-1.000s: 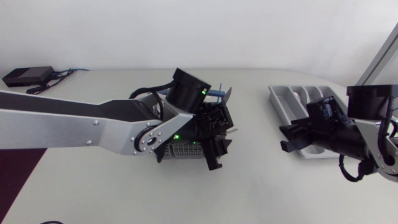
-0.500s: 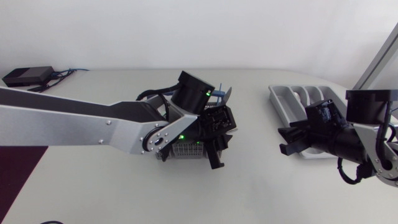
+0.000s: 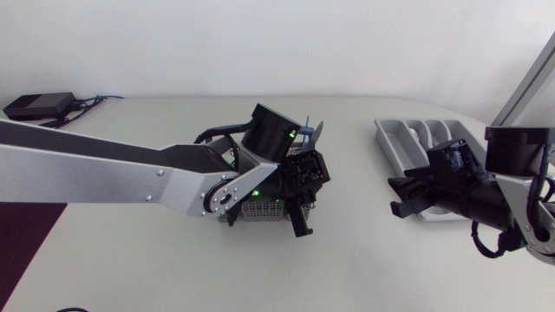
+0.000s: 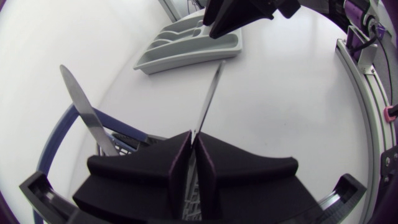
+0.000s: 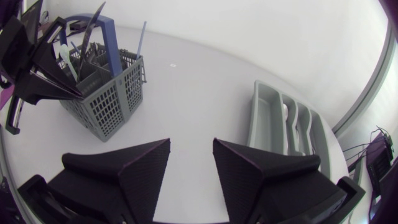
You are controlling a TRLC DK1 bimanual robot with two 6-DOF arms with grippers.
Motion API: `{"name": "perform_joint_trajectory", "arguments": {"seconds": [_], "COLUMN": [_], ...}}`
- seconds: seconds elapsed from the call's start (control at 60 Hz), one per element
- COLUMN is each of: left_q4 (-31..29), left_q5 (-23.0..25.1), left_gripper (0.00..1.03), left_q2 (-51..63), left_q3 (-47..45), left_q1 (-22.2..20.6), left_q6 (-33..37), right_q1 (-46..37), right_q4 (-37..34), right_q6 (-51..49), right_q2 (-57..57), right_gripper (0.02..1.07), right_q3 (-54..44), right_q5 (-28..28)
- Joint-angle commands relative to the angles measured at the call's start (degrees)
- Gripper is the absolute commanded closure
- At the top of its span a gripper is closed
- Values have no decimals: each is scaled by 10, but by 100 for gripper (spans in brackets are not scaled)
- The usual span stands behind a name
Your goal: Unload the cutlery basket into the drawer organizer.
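Observation:
The grey mesh cutlery basket (image 3: 258,209) (image 5: 102,102) with a blue handle (image 5: 112,32) stands mid-table, holding several pieces of cutlery. My left gripper (image 3: 300,201) (image 4: 194,155) is over the basket's right side, shut on a thin silver knife (image 4: 209,98) whose blade sticks out ahead of the fingers. A second knife (image 4: 83,111) stands upright in the basket beside it. The grey drawer organizer (image 3: 406,139) (image 5: 283,121) (image 4: 186,48) lies at the far right. My right gripper (image 3: 404,196) (image 5: 191,165) hovers open and empty between basket and organizer.
A black box (image 3: 36,105) with cables sits at the table's far left corner. Bare tabletop lies between the basket and the organizer and along the front edge.
My left gripper's fingers have come together on the knife over the basket, and the arm has shifted slightly right. The right arm has stayed almost still.

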Motion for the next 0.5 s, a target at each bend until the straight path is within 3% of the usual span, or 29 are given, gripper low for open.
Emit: {"name": "perform_joint_trajectory", "arguments": {"seconds": [0.0, 0.483], "left_q4": [5, -18], "left_q5": [-2, -2], "left_gripper": [100, 100], "left_q2": [-3, -109], "left_q3": [8, -4], "left_q1": [4, -3], "left_q6": [16, 12], "right_q1": [10, 56], "right_q4": [-1, -23], "right_q6": [-8, -4], "right_q2": [-18, -51], "right_gripper": [54, 54], "right_q3": [-15, -21], "right_q5": [-5, -14]}}
